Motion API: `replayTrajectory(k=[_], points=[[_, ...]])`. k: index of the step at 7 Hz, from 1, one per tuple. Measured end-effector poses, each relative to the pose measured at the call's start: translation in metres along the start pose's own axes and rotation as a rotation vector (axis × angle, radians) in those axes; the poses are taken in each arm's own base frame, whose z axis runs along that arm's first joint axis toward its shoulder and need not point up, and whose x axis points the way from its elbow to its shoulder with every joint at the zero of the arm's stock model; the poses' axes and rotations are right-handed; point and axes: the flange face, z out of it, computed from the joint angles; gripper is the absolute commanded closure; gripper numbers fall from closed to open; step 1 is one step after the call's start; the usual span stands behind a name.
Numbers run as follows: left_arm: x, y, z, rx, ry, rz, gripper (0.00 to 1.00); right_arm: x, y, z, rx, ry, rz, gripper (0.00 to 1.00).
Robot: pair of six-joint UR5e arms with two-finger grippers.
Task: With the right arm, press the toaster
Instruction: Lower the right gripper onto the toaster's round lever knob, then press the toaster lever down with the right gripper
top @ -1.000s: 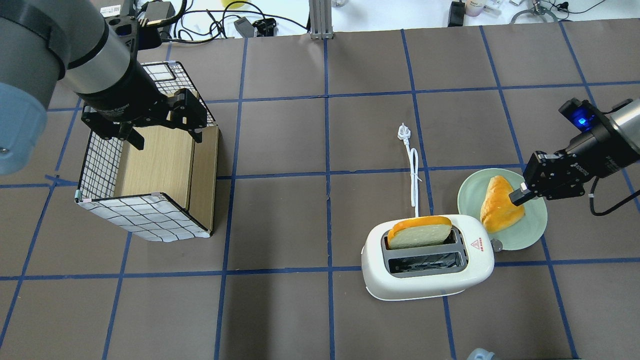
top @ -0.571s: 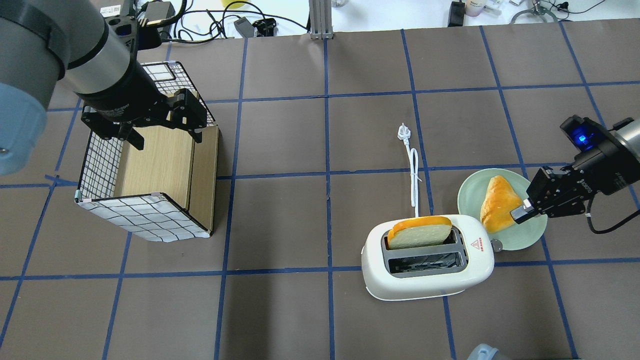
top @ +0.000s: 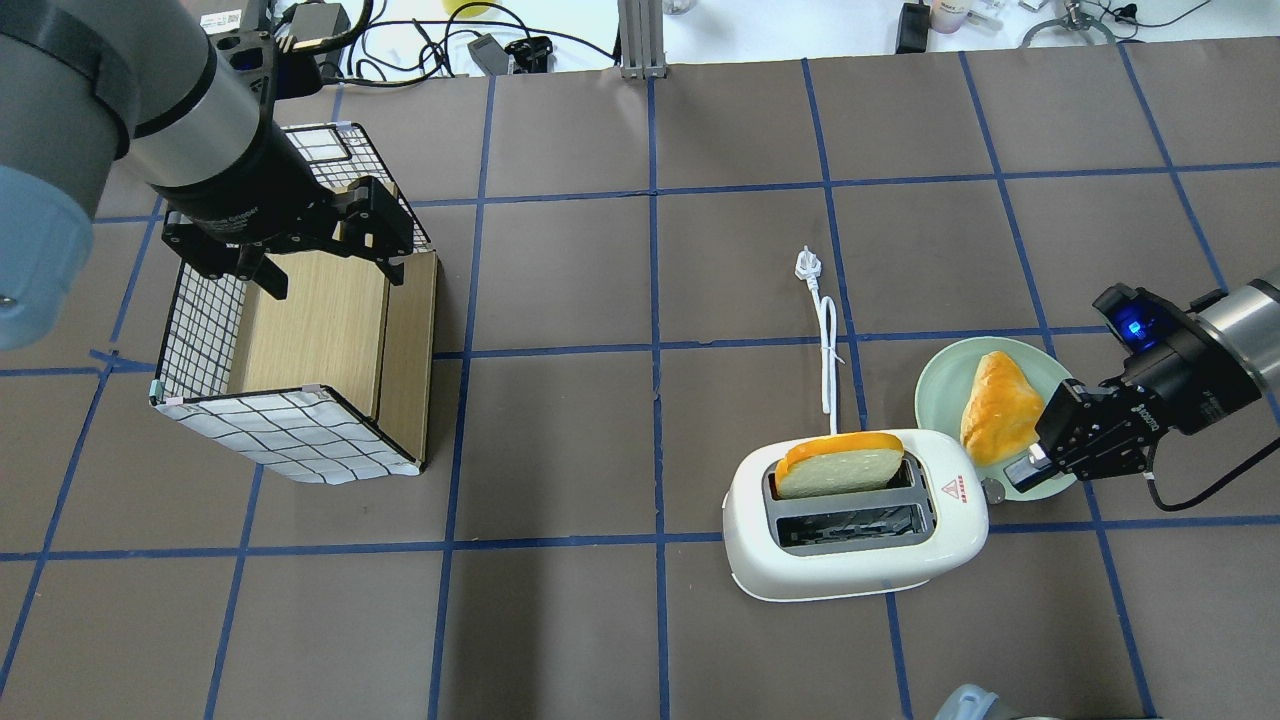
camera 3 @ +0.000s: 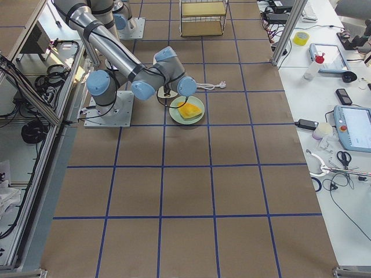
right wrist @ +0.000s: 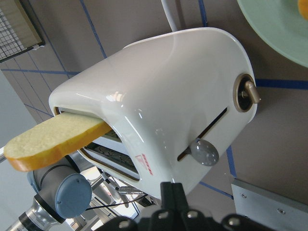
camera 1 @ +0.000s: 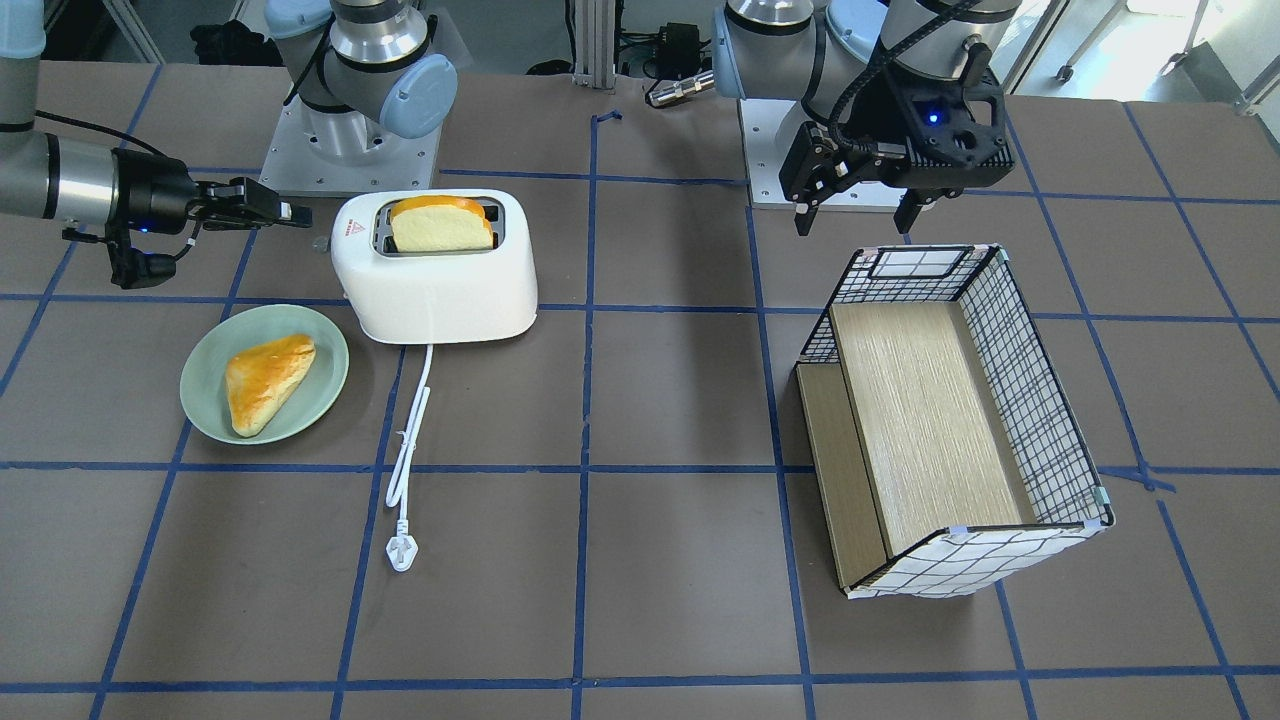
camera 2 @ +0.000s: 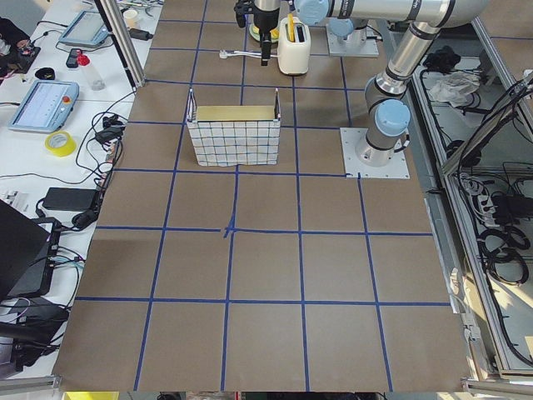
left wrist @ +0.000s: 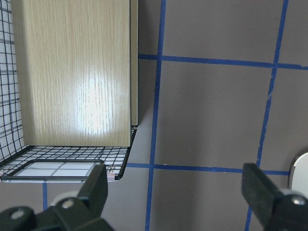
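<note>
Upright white toaster [top: 850,572]; right arm [top: 1238,338] low beside it.

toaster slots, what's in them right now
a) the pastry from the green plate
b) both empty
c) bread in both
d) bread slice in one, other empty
d: a bread slice stands in the toaster slot farther from the robot, and the nearer slot shows only bare wire guides.

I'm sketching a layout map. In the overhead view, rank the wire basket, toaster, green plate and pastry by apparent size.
Largest to smallest:
1. wire basket
2. toaster
3. green plate
4. pastry, lying on the plate
No two look close enough in size to be unsure.
</note>
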Motion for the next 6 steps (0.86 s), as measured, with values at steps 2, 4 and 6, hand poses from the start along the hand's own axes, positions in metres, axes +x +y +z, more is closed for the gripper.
replayTrajectory(k=[2, 4, 6], points=[[0.0, 0.0, 0.0, 0.0, 0.0, 0.0, 0.0, 0.008, 0.0, 0.01, -0.032, 0.0, 0.01, 1.0], [0.0, 0.0, 0.0, 0.0, 0.0, 0.0, 0.0, 0.016, 0.0, 0.015, -0.046, 0.032, 0.014, 1.0], [0.0, 0.0, 0.0, 0.0, 0.0, 0.0, 0.0, 0.021, 0.001, 0.019, -0.056, 0.041, 0.026, 1.0]])
